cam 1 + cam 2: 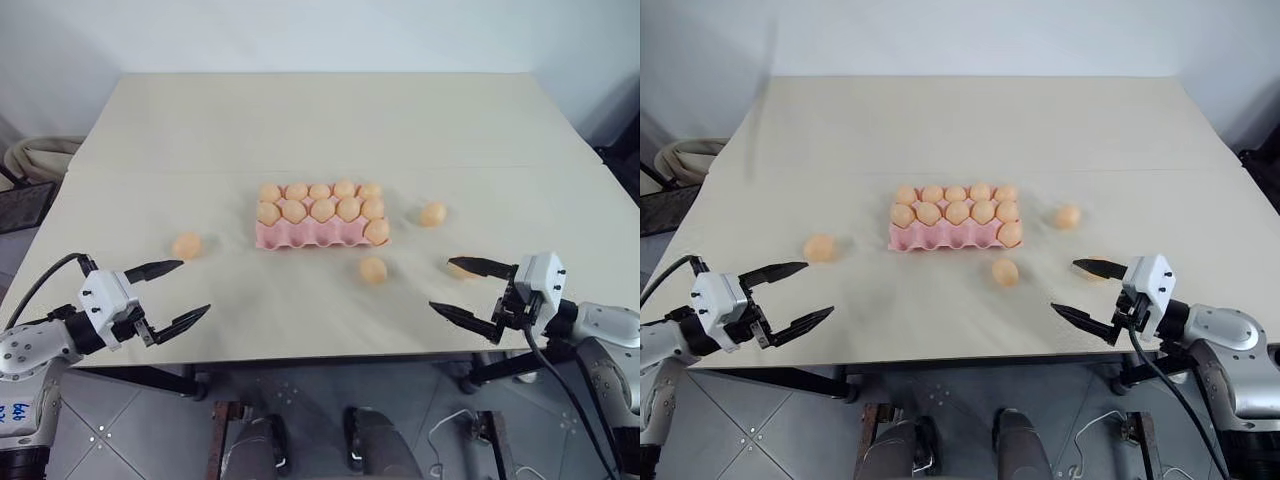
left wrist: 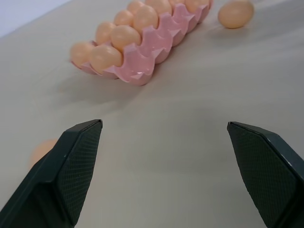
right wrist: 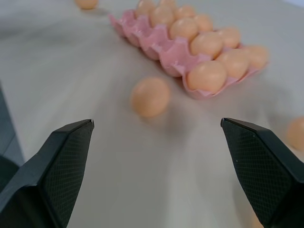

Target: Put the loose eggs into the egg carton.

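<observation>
Left gripper (image 1: 168,296): we see its two black fingers spread wide, nothing between them, held just above the near table edge.
Right gripper (image 1: 468,289): likewise released and empty, fingers well apart, over the near edge on the other side.
Egg nearest left gripper (image 1: 187,245): we place it just ahead of the upper fingertip, loose on the table (image 1: 300,120), apart from the carton.
Eggs nearest right gripper: one (image 1: 460,270) lies right by its upper finger, partly hidden; another (image 1: 373,269) sits inward of the fingertips, just in front of the carton; a third (image 1: 433,213) lies farther ahead, beside the carton's end.
Egg carton (image 1: 305,237): well ahead of both grippers, between them; back two rows look full, and we count one egg in the near row, at the end toward the right gripper. Four near cups look open.
Handling, our judgement: eggs look light, smooth, brittle and prone to roll. We would close gently across the short middle, fingers low on either flank.
Carton handling: looks light, may slide if nudged.
</observation>
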Action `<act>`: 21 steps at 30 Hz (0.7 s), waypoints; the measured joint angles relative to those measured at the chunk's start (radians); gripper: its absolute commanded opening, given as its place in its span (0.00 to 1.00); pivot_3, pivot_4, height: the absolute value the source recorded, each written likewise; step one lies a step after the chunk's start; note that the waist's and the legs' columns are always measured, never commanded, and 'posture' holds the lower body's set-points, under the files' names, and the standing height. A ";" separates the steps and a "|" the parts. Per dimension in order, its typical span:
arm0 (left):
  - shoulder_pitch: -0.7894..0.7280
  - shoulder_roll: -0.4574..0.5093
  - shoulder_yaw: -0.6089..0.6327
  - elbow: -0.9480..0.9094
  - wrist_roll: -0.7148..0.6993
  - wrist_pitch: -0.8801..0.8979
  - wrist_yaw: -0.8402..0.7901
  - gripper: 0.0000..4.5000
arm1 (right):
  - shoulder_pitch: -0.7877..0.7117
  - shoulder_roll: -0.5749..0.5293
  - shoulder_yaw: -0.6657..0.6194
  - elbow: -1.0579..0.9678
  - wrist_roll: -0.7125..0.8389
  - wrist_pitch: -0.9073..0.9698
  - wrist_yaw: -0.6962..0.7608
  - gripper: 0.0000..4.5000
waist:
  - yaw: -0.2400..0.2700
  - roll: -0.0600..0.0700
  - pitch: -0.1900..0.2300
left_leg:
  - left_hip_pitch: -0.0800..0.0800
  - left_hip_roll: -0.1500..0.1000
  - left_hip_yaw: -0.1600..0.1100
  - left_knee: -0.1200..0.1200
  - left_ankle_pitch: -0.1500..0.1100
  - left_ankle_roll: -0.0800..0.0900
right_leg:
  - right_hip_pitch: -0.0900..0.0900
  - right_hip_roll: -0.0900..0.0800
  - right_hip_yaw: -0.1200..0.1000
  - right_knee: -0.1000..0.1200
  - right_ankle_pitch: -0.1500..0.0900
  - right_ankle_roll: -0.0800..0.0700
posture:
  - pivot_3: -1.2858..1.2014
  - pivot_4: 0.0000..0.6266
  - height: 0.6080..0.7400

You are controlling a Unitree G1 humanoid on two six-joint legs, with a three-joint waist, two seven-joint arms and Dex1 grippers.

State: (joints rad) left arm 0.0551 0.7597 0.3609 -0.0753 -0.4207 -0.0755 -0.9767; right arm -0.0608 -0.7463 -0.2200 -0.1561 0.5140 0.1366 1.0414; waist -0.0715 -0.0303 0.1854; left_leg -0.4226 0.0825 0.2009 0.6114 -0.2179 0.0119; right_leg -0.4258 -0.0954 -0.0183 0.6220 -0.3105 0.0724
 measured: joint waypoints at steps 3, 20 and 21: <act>-0.002 0.002 -0.009 -0.001 0.000 0.010 -0.007 1.00 | -0.003 0.005 0.000 0.000 0.000 0.000 -0.015 1.00 | -0.003 0.000 0.000 | 0.000 0.000 0.000 0.000 0.000 0.000 | 0.000 0.000 0.000 0.000 0.000 0.000 | 0.52 0.24 1.00; -0.181 -0.077 -0.281 -0.072 -0.004 0.106 -0.079 1.00 | 0.253 0.015 -0.281 0.064 -0.006 -0.025 -0.123 1.00 | 0.009 0.000 0.000 | 0.002 0.000 -0.001 0.003 0.000 0.001 | 0.003 0.001 0.000 0.000 0.006 0.012 | 0.52 0.24 1.00; -0.190 -0.078 -0.284 -0.071 -0.004 0.106 -0.085 1.00 | 0.260 0.015 -0.281 0.064 -0.009 -0.025 -0.120 1.00 | 0.008 0.000 0.000 | 0.002 0.000 -0.001 0.003 0.001 0.001 | 0.003 0.001 0.000 0.000 0.006 0.011 | 0.52 0.24 1.00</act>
State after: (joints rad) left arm -0.1351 0.6812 0.0769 -0.1464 -0.4245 0.0303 -1.0614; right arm 0.1994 -0.7312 -0.5008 -0.0925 0.5055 0.1117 0.9210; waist -0.0631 -0.0302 0.1852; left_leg -0.4208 0.0821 0.2000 0.6141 -0.2170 0.0129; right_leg -0.4227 -0.0941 -0.0186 0.6225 -0.3042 0.0838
